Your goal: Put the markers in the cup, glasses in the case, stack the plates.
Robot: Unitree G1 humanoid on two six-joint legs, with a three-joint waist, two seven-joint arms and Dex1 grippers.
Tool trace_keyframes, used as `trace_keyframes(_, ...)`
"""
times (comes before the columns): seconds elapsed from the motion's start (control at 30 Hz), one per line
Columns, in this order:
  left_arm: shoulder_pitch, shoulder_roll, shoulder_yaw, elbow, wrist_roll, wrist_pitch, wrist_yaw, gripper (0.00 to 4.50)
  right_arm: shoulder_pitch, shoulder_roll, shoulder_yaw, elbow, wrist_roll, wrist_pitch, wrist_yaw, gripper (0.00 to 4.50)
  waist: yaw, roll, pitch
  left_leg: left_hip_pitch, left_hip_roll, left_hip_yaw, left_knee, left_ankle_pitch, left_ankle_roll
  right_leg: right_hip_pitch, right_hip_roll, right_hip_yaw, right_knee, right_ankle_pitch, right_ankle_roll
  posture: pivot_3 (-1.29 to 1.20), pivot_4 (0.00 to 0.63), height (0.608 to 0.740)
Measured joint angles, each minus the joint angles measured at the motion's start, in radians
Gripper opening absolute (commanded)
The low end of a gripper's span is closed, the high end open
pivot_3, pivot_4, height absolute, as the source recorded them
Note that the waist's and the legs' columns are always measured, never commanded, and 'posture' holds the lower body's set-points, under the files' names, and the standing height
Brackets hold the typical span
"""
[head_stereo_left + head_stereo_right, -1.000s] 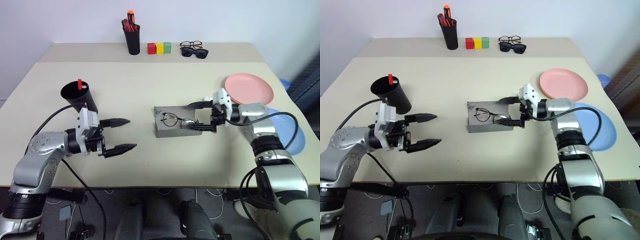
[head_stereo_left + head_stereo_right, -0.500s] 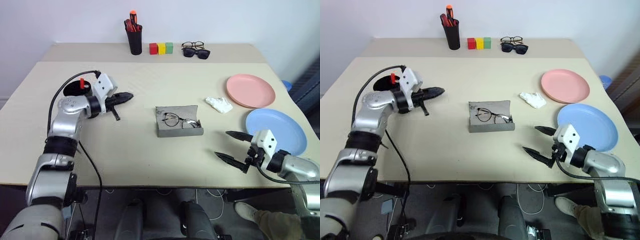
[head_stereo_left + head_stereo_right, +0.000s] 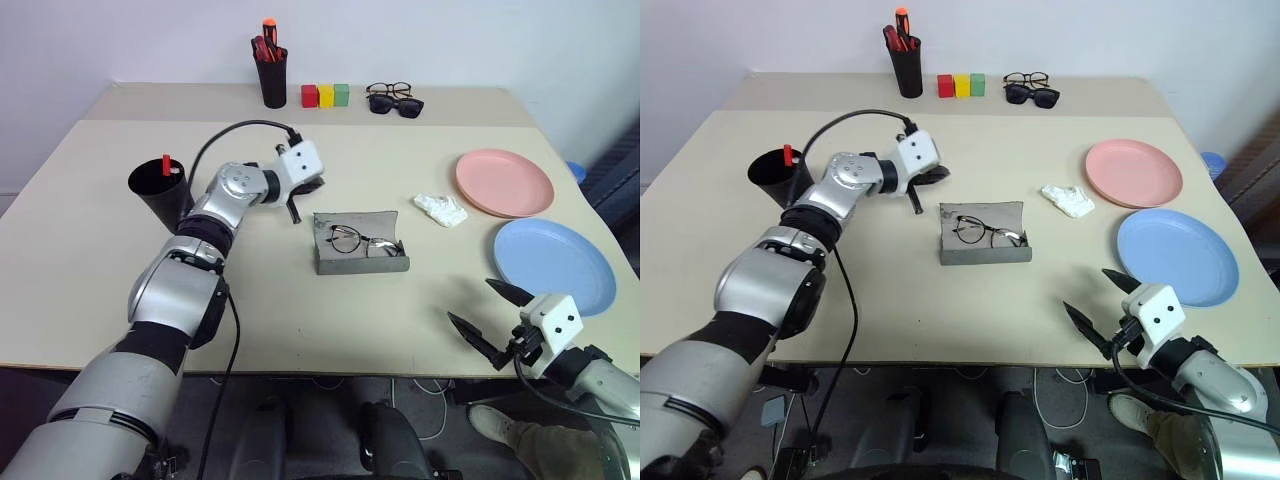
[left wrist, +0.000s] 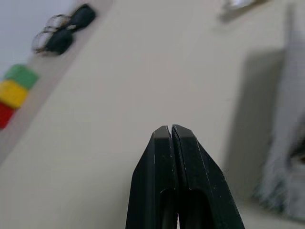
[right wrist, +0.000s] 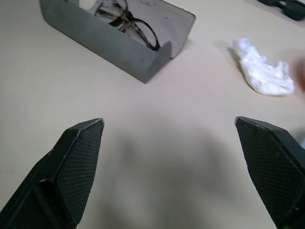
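The glasses [image 3: 350, 240] lie inside the grey case [image 3: 362, 262], whose flap lid stands open, at the table's middle. My left gripper [image 3: 306, 187] is shut, just beyond the case's left back corner; in the left wrist view its fingers [image 4: 162, 157] are pressed together with nothing between them. The black cup [image 3: 158, 192] stands at the left with a red-capped marker [image 3: 165, 164] upright in it. The pink plate [image 3: 505, 182] and the blue plate [image 3: 553, 265] lie side by side at the right, apart. My right gripper [image 3: 478, 305] is open and empty near the front right edge.
A crumpled white wad [image 3: 440, 208] lies between the case and the pink plate. Along the back stand a black pen holder with red and orange pens [image 3: 271, 75], three coloured blocks [image 3: 326, 96], and black sunglasses with a second pair of spectacles [image 3: 392, 101].
My left gripper shut and swung from beside the cup across to the case's back left corner. My right gripper, still open, drew back from the case to the front right edge.
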Motion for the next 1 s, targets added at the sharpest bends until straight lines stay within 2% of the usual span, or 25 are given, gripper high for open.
trace_keyframes(0.1,-0.002,-0.013,-0.004,0.022,0.008,0.022,-0.088,0.01,0.01,0.004,0.001,-0.001,0.0,-0.014,-0.012,4.5,0.001,0.0,0.0,0.0,0.0,0.0,0.0,0.0,0.0,0.0,0.0,0.0,0.0,0.0,-0.001,0.0,0.15,0.74)
trace_keyframes(0.27,-0.019,-0.011,0.035,0.019,-0.038,0.108,-0.366,0.01,0.013,0.005,0.005,-0.001,0.0,-0.022,-0.028,4.5,0.003,0.0,0.0,-0.001,0.0,0.0,0.0,0.0,0.0,0.0,0.0,0.0,0.0,0.001,-0.002,0.0,0.15,0.74)
trace_keyframes(0.37,-0.019,0.0,0.052,-0.011,-0.071,0.133,-0.539,0.01,0.008,0.006,0.015,-0.001,-0.001,-0.027,-0.037,4.5,0.002,0.0,0.0,0.0,0.0,0.0,0.0,0.0,0.0,0.0,0.0,0.0,0.0,0.001,-0.002,0.0,0.15,0.74)
trace_keyframes(0.5,0.013,-0.001,0.052,-0.072,-0.097,0.15,-0.674,0.01,-0.016,0.005,0.037,-0.001,-0.001,-0.027,-0.043,4.5,0.002,0.0,0.0,0.0,0.0,0.0,0.0,0.0,0.0,0.0,0.0,0.0,0.0,0.001,-0.002,0.0,0.15,0.74)
trace_keyframes(0.73,0.119,-0.006,0.002,-0.208,-0.104,0.24,-0.775,0.01,-0.035,-0.004,0.037,0.004,0.001,-0.022,-0.045,4.5,0.001,0.0,0.0,0.0,0.0,-0.001,0.001,0.0,0.001,0.001,0.0,0.0,0.002,0.001,-0.002,0.0,0.15,0.74)
trace_keyframes(1.0,0.204,-0.021,-0.026,-0.403,-0.113,0.29,-0.747,0.01,-0.022,-0.004,0.001,0.005,0.002,-0.007,-0.079,4.5,0.003,0.001,-0.001,0.001,0.0,-0.002,0.003,0.0,0.001,0.004,0.0,0.0,0.001,0.001,-0.003,0.0,0.15,0.74)
